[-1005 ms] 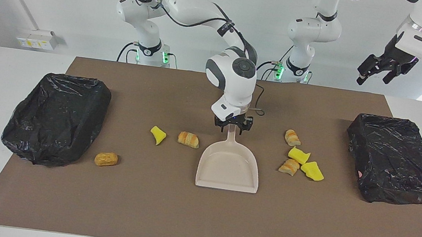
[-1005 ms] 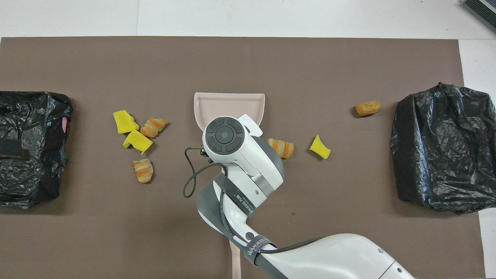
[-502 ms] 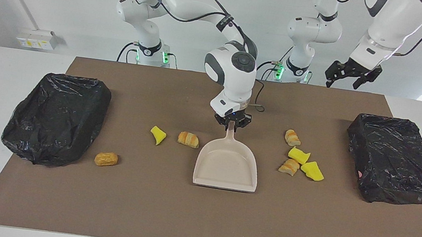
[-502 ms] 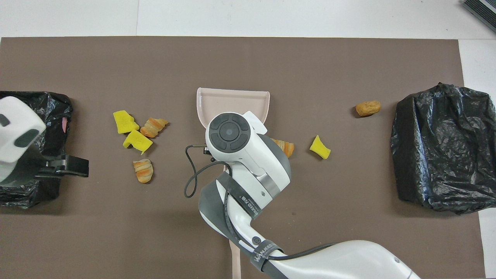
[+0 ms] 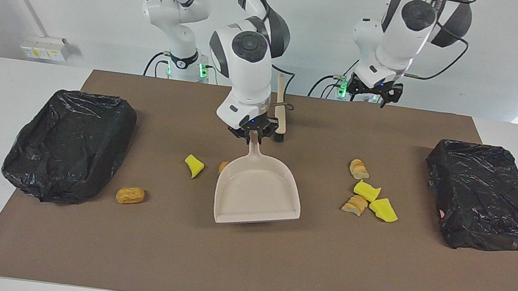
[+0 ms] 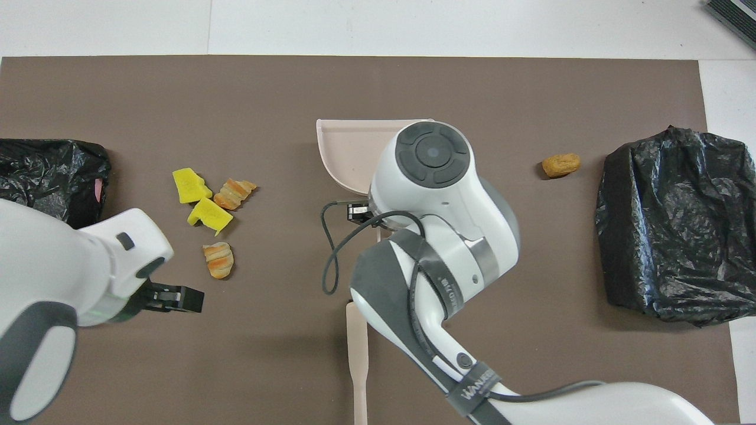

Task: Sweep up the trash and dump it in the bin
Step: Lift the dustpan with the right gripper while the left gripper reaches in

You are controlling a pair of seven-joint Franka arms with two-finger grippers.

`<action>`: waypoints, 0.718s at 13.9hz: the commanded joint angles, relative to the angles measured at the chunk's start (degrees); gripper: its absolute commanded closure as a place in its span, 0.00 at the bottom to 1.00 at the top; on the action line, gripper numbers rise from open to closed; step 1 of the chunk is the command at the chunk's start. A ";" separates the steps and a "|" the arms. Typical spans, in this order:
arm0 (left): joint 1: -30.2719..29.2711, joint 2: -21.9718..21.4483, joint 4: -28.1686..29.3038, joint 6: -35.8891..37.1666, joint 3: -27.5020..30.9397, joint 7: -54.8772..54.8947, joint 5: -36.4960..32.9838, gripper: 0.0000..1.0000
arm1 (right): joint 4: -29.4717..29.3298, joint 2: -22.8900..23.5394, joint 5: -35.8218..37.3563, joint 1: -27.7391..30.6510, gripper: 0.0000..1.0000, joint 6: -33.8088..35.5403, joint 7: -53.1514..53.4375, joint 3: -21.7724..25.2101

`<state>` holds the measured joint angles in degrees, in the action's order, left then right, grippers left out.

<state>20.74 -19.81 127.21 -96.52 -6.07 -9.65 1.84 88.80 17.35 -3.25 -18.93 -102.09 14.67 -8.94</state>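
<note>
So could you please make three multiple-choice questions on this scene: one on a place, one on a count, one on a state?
1. Where does the golden-brown bun lie?
A) beside the black bin at the right arm's end
B) in the dustpan
C) among the pieces at the left arm's end

2. How many yellow sponge pieces are on the mat?
A) two
B) three
C) five

3. What is the right hand doing?
A) hanging open, empty
B) gripping the dustpan's handle
C) gripping the brush

Answers:
1 A: the bun lies next to the black bin.
2 B: one lone yellow sponge piece, two together.
3 B: the right hand is shut on the dustpan.
</note>
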 commanded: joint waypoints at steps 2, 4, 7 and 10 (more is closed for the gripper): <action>11.30 -2.87 7.42 -8.04 1.15 -10.78 1.15 0.00 | 1.64 -1.79 0.43 5.30 1.00 5.22 -19.97 -0.46; 17.11 -2.69 10.06 -13.76 1.15 -18.98 1.15 0.00 | 1.81 -1.88 3.15 7.49 1.00 6.90 -29.30 -0.55; 27.22 4.41 11.65 -20.69 1.15 -29.77 1.15 0.00 | 2.60 -2.23 5.27 9.26 1.00 7.87 -39.51 -0.55; 31.53 10.48 12.18 -29.84 1.15 -35.52 1.15 0.00 | 4.53 -3.20 9.21 8.82 1.00 7.17 -48.28 -0.55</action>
<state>49.26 -13.24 139.25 -121.86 -6.20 -42.45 2.59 90.57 16.52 3.33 -10.35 -94.46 -27.46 -8.70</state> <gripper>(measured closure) 0.000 0.687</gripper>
